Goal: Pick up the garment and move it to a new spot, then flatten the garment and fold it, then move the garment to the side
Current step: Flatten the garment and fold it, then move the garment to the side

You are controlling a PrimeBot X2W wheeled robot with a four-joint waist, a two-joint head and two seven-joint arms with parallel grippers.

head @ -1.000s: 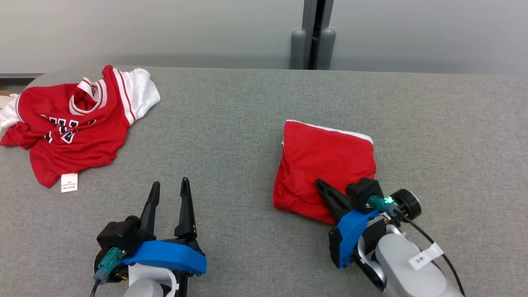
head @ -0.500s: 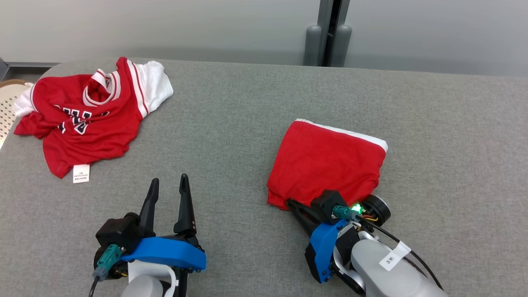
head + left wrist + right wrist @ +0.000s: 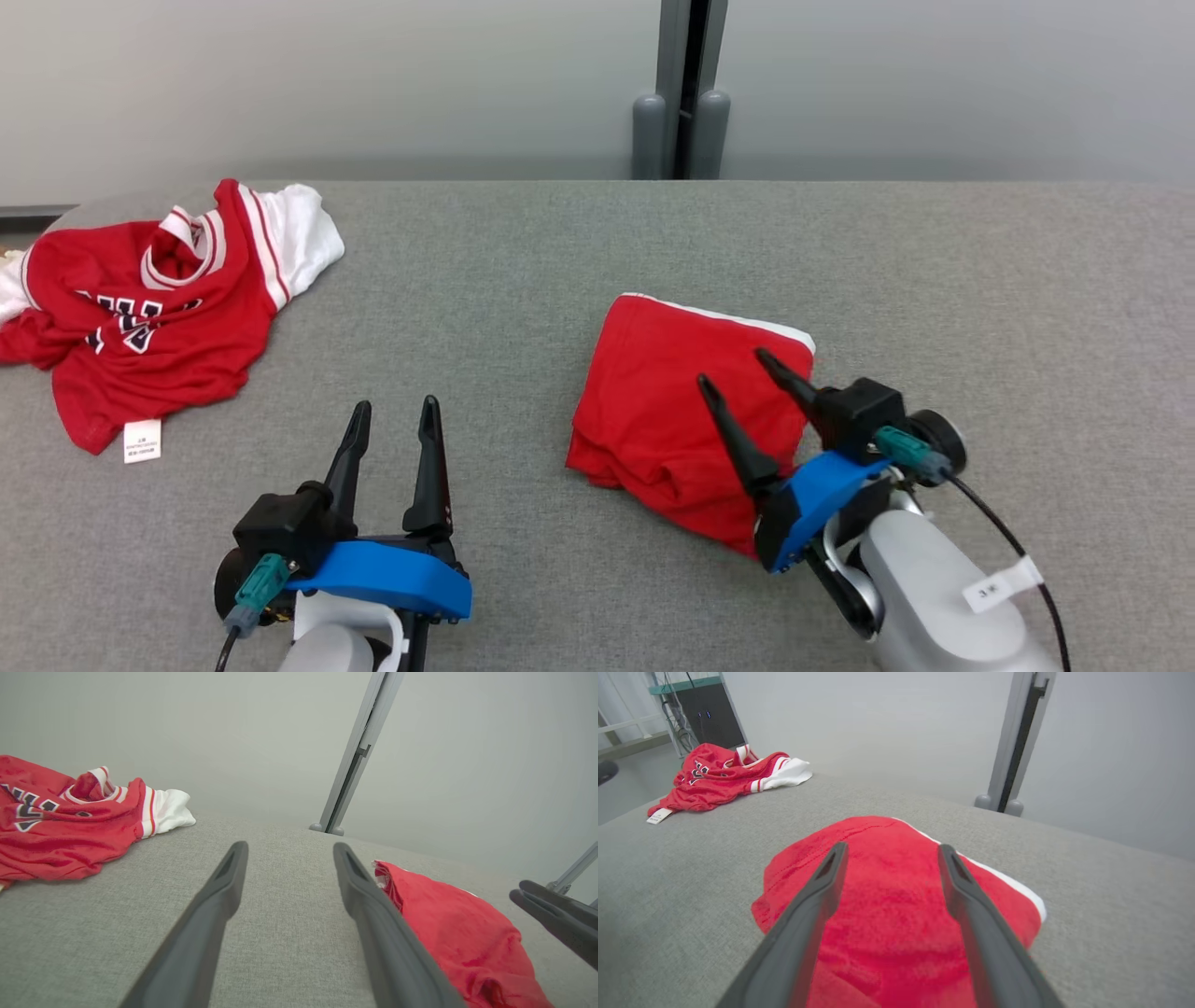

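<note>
Right claw (image 3: pixel 731 366) spread, holding nothing, over folded red garment (image 3: pixel 653 411) on grey desk (image 3: pixel 523 280); left claw (image 3: pixel 397 403) spread too, crumpled jersey (image 3: pixel 140 317) far left.

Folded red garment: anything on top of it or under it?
Right gripper poised over the folded garment, jaws open, gripping nothing; contact unclear. Underneath, grey tabletop; its inner layers are hidden.
</note>
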